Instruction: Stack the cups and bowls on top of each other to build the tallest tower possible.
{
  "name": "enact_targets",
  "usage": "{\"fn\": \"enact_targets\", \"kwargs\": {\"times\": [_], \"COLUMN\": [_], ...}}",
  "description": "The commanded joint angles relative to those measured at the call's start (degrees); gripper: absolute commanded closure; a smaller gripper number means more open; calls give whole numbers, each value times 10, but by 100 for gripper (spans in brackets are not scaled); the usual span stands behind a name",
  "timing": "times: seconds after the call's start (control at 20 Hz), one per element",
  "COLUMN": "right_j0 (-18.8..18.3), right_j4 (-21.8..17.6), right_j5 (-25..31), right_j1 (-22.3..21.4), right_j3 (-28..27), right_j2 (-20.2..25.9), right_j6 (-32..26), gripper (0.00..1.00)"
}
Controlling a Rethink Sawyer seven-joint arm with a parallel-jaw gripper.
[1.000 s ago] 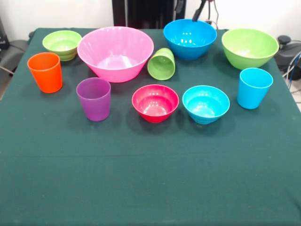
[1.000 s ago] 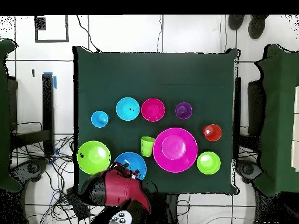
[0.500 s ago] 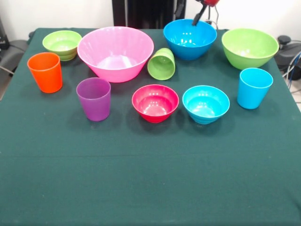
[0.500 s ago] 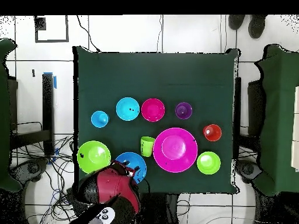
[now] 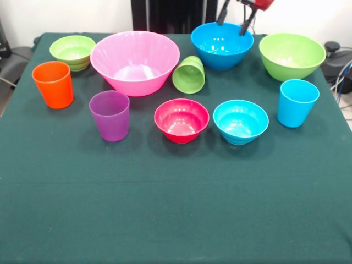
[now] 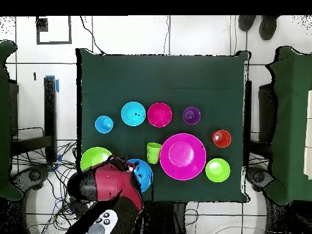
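Nothing's stacked yet: every cup and bowl sits loose around the big pink bowl (image 5: 135, 60), and the gripper (image 5: 233, 19), fingers spread and empty, hovers over the blue bowl (image 5: 222, 44) beside it.

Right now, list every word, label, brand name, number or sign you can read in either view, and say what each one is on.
None can be read.
The cups and bowls, such as the large pink bowl and the orange cup, are plain coloured plastic with no print.
The green table cloth carries no marking.
The robot arm shows small round marks near its base in the overhead view, too small to tell whether they are buttons or text.
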Motion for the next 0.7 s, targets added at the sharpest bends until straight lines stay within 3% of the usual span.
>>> {"fn": "enact_targets", "kwargs": {"times": [0.05,0.45,0.7], "right_j0": [-1,-27,-92], "right_j4": [33,41,45], "right_j5": [83,76,14], "right_j1": [-14,-60,-75], "right_j3": [-57,-18,17], "right_j2": [89,129,209], "right_j6": [75,58,35], "gripper": [0,0,0]}}
